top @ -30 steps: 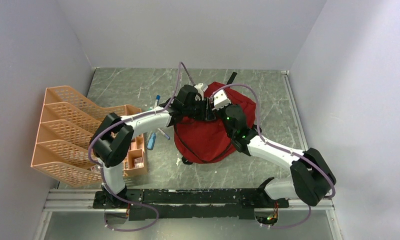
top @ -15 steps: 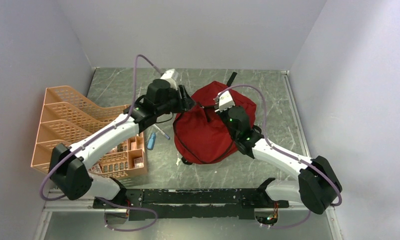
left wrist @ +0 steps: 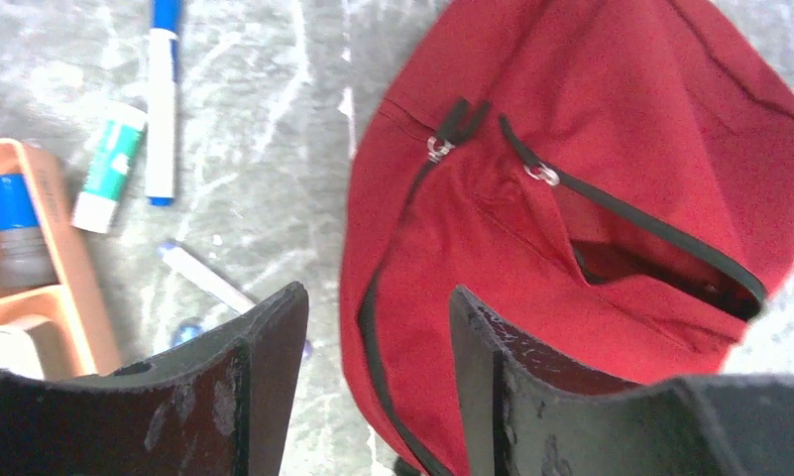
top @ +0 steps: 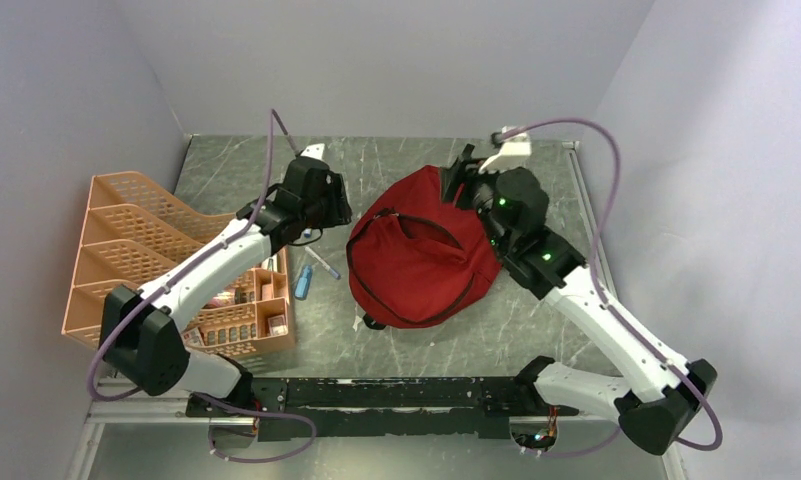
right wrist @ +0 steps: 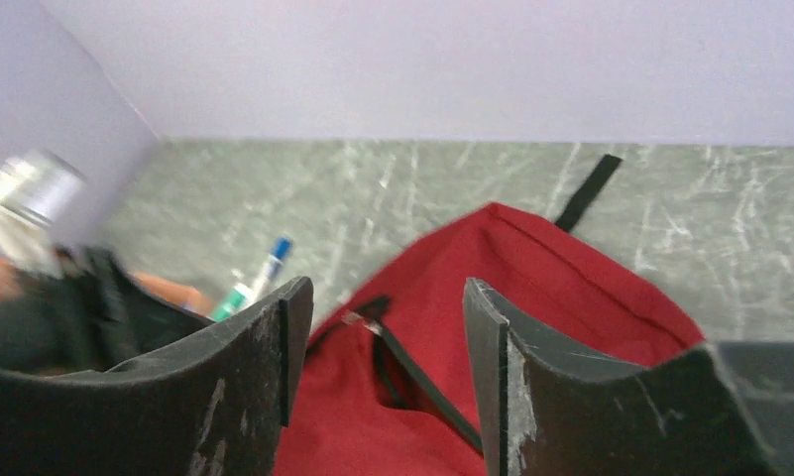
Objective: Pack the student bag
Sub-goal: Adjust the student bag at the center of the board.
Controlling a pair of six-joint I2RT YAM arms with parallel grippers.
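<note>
**Both grippers part open and empty, bag between them**

The table (top: 536, 330) is the biggest thing under me. My own arms hide part of its near edge from above.

The student bag (top: 416, 260) lies slumped on it between my two sets of fingers. It sits to the right of my left gripper (top: 334, 207) and below and ahead of my right gripper (top: 462, 182). My left gripper (left wrist: 376, 297) is part open with nothing in it. One finger is over bare table, the other over the bag (left wrist: 611, 119), whose lower part my fingers cut off. My right gripper (right wrist: 385, 288) is just as wide and just as empty, and the bag (right wrist: 531, 268) fills the gap between its fingers.

The organiser (top: 146, 250) stands just to the left of my left fingers. In the left wrist view only one corner (left wrist: 46, 258) shows. In the right wrist view that side is a blur I cannot read.

A black strap (right wrist: 589, 193) pokes out past the bag's far edge.

A pocket (left wrist: 660, 268) gapes dark along a black zip, and I cannot see what is inside.

A marker (left wrist: 160, 99), a glue stick (left wrist: 110, 167) and a pen (left wrist: 209, 281) lie on the table left of the bag. The pen's middle is hidden by my left finger.

Two metal zip pulls (left wrist: 437, 147) sit close together on the bag, ahead of my left fingertips.
</note>
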